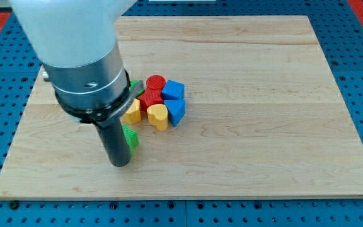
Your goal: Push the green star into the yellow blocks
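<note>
While we look at the camera view, our tip stands on the wooden board, touching the green star's left side. 2 yellow blocks lie just above-right, beside red blocks and blue blocks. We have no claw, only a rod.

Board: we count 8 blocks, all in the view's left half, plus our tip.

1. Cluster, left of the board's centre. Upper red block sits above the lower red block, touching it. Upper blue block and lower blue block form the cluster's right side. Yellow heart lies at the bottom, with the yellow block to its left.
2. Far green block: at the cluster's top left, mostly hidden behind our arm.
3. Near green block: below the yellow block, apart from it, against our rod's right side.
4. Our tip: just below and left of the near green block.
</note>
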`<state>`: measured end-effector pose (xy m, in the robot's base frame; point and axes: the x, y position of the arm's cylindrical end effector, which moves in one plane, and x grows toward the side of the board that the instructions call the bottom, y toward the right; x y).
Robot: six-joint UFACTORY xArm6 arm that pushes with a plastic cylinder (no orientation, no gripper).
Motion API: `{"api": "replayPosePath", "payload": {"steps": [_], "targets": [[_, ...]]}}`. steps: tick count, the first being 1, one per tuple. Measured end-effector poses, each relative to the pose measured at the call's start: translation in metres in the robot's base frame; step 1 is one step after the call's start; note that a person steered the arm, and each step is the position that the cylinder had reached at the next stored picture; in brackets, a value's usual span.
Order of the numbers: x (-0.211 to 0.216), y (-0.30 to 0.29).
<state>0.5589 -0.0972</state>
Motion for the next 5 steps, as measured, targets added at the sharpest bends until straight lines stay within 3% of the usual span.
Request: {"api": "replayPosePath", "payload": {"steps": [2, 5], "targets": [[-0.033, 0.005], [-0.042, -0.071]]}}
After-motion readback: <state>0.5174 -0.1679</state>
